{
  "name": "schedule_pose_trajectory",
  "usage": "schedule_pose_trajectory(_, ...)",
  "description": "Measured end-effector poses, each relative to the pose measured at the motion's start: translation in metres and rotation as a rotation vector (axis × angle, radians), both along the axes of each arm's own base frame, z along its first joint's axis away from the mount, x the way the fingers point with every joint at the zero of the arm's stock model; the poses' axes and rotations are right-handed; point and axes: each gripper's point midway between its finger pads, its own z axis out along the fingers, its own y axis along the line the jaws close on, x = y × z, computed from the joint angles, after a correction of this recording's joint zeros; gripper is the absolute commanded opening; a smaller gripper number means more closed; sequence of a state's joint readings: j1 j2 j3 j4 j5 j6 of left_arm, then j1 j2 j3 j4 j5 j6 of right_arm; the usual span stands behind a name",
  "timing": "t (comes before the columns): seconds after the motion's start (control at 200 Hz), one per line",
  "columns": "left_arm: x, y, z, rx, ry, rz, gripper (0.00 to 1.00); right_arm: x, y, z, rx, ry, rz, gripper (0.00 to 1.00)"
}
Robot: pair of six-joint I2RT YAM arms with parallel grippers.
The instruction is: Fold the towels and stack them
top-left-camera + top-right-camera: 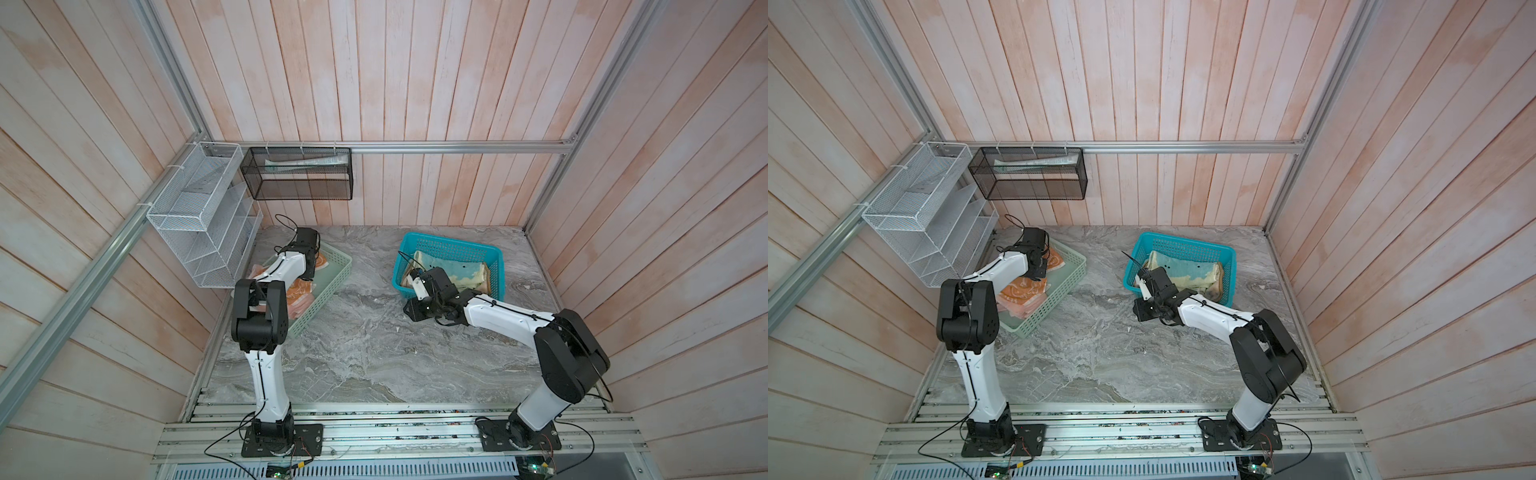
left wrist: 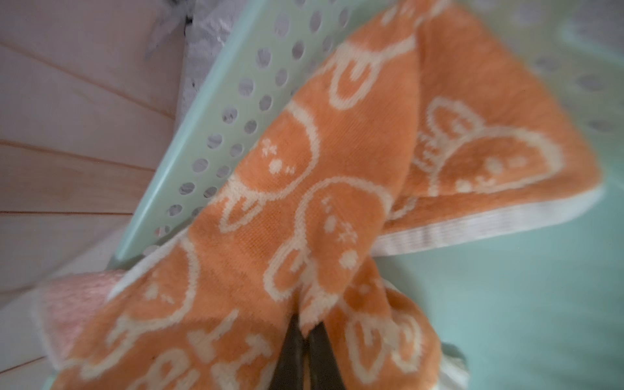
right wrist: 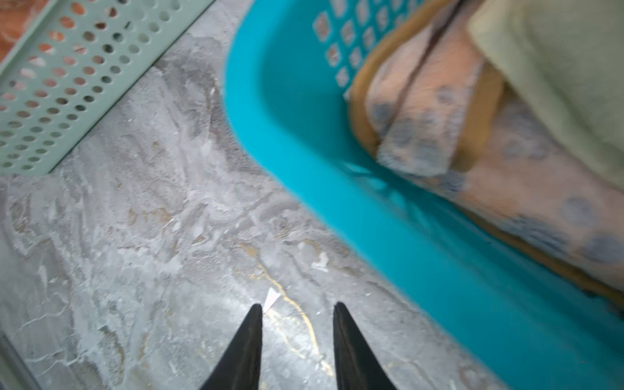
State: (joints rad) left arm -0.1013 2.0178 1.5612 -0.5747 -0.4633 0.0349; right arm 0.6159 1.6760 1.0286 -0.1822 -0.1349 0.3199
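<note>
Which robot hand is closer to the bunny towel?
Left. The left gripper is shut on the orange bunny towel in the mint-green basket; the right gripper hangs open above the table beside the teal basket.

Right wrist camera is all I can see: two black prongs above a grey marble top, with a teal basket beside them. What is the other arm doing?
Observer: The left gripper is shut on an orange bunny towel inside the mint-green basket.
Operator: Is anything else in that basket?
Observer: Yes, a salmon pink towel shows from beneath the orange one.
Operator: And is there anything above the table?
Observer: A white wire rack and a black mesh rack hang on the wooden walls.
</note>
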Motion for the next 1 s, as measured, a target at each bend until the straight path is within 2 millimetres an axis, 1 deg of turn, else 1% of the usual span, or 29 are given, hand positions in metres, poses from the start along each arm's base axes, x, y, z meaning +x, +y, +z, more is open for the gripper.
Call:
schedule_pose_trajectory(0.055,-0.001,-0.013,0.023,-0.006,-0.038,-0.034,0.00,0.012,-0.016,-0.002,-0.010,-0.007,-0.039,0.35)
schedule_pose_trajectory(0.145,-0.006,-0.035,0.074,-0.037,-0.127,-0.087,0.00,0.036,-0.045,-0.002,-0.020,-0.036,-0.108,0.34)
schedule_pose_trajectory(0.19,-0.008,-0.046,0.105,-0.058,-0.186,-0.115,0.00,0.047,-0.059,-0.001,-0.027,-0.052,-0.139,0.34)
schedule_pose_trajectory(0.205,-0.010,-0.051,0.118,-0.067,-0.213,-0.127,0.00,0.050,-0.064,-0.001,-0.031,-0.057,-0.149,0.34)
schedule_pose_trajectory(0.225,-0.011,-0.055,0.130,-0.076,-0.236,-0.138,0.00,0.055,-0.071,-0.001,-0.035,-0.063,-0.163,0.34)
schedule_pose_trajectory(0.27,-0.018,-0.070,0.165,-0.103,-0.307,-0.174,0.00,0.065,-0.084,-0.001,-0.042,-0.071,-0.191,0.34)
schedule_pose_trajectory(0.29,-0.020,-0.075,0.177,-0.114,-0.331,-0.188,0.00,0.068,-0.089,-0.002,-0.045,-0.074,-0.202,0.34)
schedule_pose_trajectory(0.305,-0.024,-0.082,0.190,-0.127,-0.357,-0.207,0.00,0.072,-0.093,-0.002,-0.047,-0.077,-0.211,0.34)
schedule_pose_trajectory(0.325,-0.026,-0.087,0.202,-0.137,-0.382,-0.222,0.00,0.075,-0.098,-0.002,-0.049,-0.078,-0.220,0.34)
schedule_pose_trajectory(0.33,-0.028,-0.090,0.208,-0.143,-0.394,-0.230,0.00,0.076,-0.099,-0.002,-0.049,-0.079,-0.223,0.34)
schedule_pose_trajectory(0.36,-0.034,-0.101,0.227,-0.163,-0.433,-0.261,0.00,0.080,-0.106,-0.002,-0.051,-0.080,-0.238,0.34)
schedule_pose_trajectory(0.4,-0.045,-0.119,0.256,-0.204,-0.492,-0.312,0.00,0.086,-0.114,-0.001,-0.053,-0.084,-0.255,0.34)
schedule_pose_trajectory(0.47,-0.065,-0.150,0.299,-0.279,-0.575,-0.402,0.00,0.094,-0.122,0.006,-0.052,-0.102,-0.269,0.34)
schedule_pose_trajectory(0.52,-0.080,-0.172,0.326,-0.336,-0.625,-0.470,0.00,0.098,-0.121,0.014,-0.047,-0.121,-0.267,0.35)
schedule_pose_trajectory(0.565,-0.094,-0.190,0.346,-0.390,-0.662,-0.526,0.00,0.100,-0.119,0.025,-0.032,-0.143,-0.260,0.35)
schedule_pose_trajectory(0.635,-0.114,-0.215,0.368,-0.479,-0.690,-0.611,0.00,0.099,-0.116,0.043,-0.006,-0.176,-0.249,0.35)
schedule_pose_trajectory(0.685,-0.126,-0.229,0.375,-0.545,-0.692,-0.656,0.00,0.097,-0.114,0.059,0.019,-0.204,-0.240,0.36)
schedule_pose_trajectory(0.725,-0.131,-0.237,0.375,-0.596,-0.683,-0.677,0.00,0.095,-0.112,0.076,0.044,-0.233,-0.233,0.36)
schedule_pose_trajectory(0.765,-0.133,-0.241,0.370,-0.634,-0.673,-0.683,0.00,0.092,-0.111,0.091,0.064,-0.263,-0.229,0.36)
schedule_pose_trajectory(0.785,-0.134,-0.243,0.366,-0.651,-0.664,-0.684,0.03,0.091,-0.111,0.097,0.073,-0.274,-0.228,0.36)
schedule_pose_trajectory(0.81,-0.134,-0.244,0.357,-0.668,-0.649,-0.679,0.08,0.089,-0.111,0.107,0.086,-0.292,-0.227,0.36)
schedule_pose_trajectory(0.83,-0.133,-0.245,0.348,-0.677,-0.629,-0.672,0.16,0.086,-0.111,0.113,0.096,-0.302,-0.225,0.37)
schedule_pose_trajectory(0.845,-0.133,-0.246,0.341,-0.687,-0.617,-0.669,0.23,0.084,-0.111,0.117,0.101,-0.311,-0.224,0.37)
schedule_pose_trajectory(0.875,-0.132,-0.247,0.322,-0.692,-0.579,-0.656,0.38,0.080,-0.111,0.124,0.115,-0.322,-0.225,0.37)
schedule_pose_trajectory(0.9,-0.130,-0.247,0.305,-0.705,-0.547,-0.634,0.46,0.076,-0.112,0.128,0.124,-0.328,-0.226,0.37)
schedule_pose_trajectory(0.935,-0.126,-0.244,0.275,-0.716,-0.490,-0.590,0.51,0.070,-0.113,0.131,0.135,-0.328,-0.229,0.37)
schedule_pose_trajectory(0.945,-0.125,-0.243,0.269,-0.715,-0.481,-0.580,0.52,0.069,-0.113,0.131,0.138,-0.327,-0.229,0.37)
schedule_pose_trajectory(0.99,-0.121,-0.233,0.226,-0.718,-0.398,-0.496,0.52,0.060,-0.114,0.128,0.151,-0.312,-0.232,0.38)
schedule_pose_trajectory(1.0,-0.121,-0.230,0.218,-0.715,-0.384,-0.483,0.52,0.058,-0.114,0.127,0.152,-0.306,-0.232,0.38)
